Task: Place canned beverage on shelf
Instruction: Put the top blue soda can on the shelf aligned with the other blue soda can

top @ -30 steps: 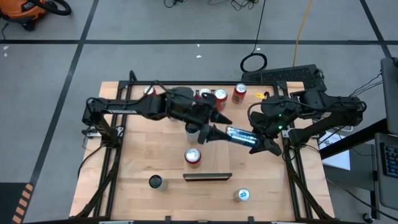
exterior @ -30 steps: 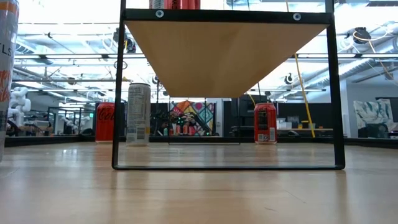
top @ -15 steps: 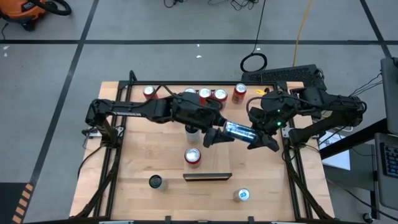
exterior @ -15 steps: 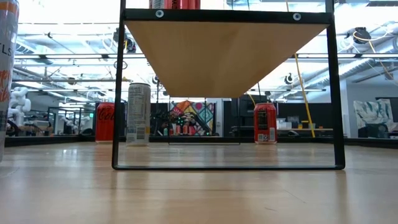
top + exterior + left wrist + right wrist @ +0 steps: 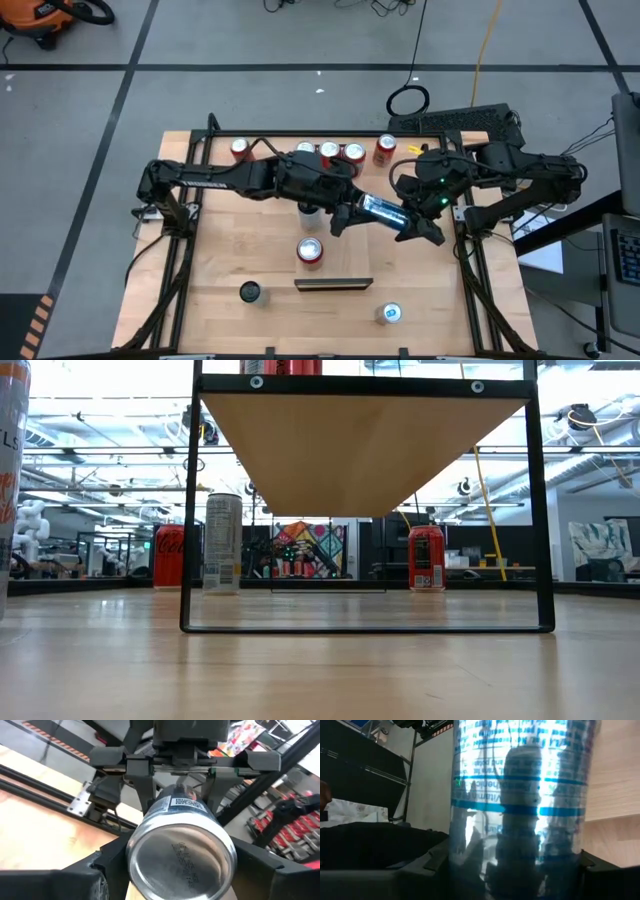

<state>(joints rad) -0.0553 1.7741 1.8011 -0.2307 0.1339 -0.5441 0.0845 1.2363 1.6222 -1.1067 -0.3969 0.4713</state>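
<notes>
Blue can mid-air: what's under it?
Bare tabletop under the blue can, held lying between the left gripper and right gripper. The spot straight beneath is hidden by can and arms.

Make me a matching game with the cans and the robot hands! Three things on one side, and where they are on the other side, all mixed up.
Things:
1. blue can
2. red can
3. black can

Places:
A. standing alone near the table's front left
B. lying sideways in the air between the left gripper and the right gripper
C. standing on top of the shelf

Pairs: 1-B, 2-C, 3-A
</notes>
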